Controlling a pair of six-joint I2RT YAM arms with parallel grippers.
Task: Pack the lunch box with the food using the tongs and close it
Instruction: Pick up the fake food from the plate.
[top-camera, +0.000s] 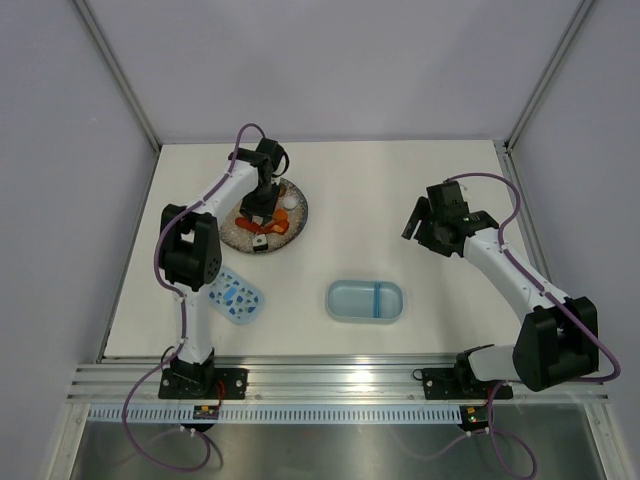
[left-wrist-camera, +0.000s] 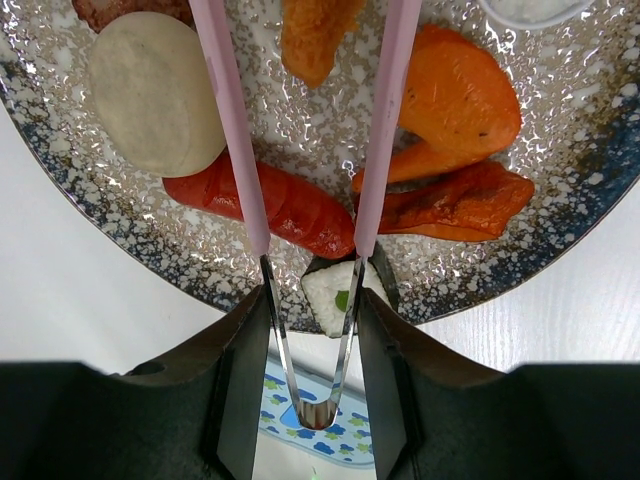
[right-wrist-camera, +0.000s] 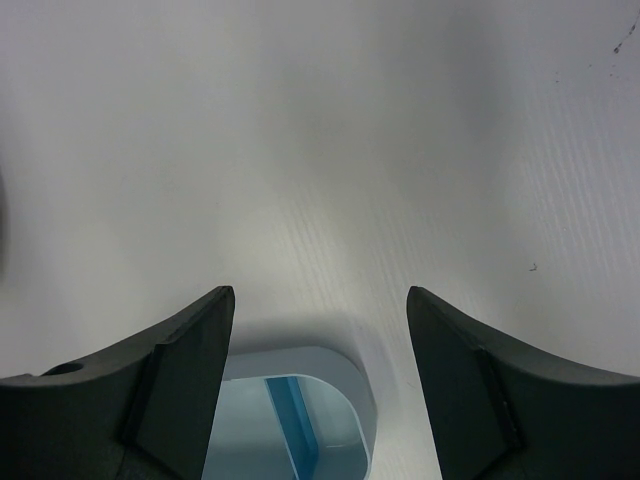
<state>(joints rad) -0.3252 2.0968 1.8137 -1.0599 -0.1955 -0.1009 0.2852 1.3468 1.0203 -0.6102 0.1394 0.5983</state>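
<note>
You're clasping the tongs (left-wrist-camera: 228, 130) in the left gripper (left-wrist-camera: 313, 300) over the food (left-wrist-camera: 290, 205) on the plate (left-wrist-camera: 560, 200) — right gripper (right-wrist-camera: 320, 292) hanging open — while the lunch box (top-camera: 365, 300) is sitting unfilled on the surface (top-camera: 400, 200), lid (top-camera: 238, 295) lying apart.

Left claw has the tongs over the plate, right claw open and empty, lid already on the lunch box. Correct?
No: the lid lies on the table, left of the open lunch box, per the top external view. Rest stands.
</note>
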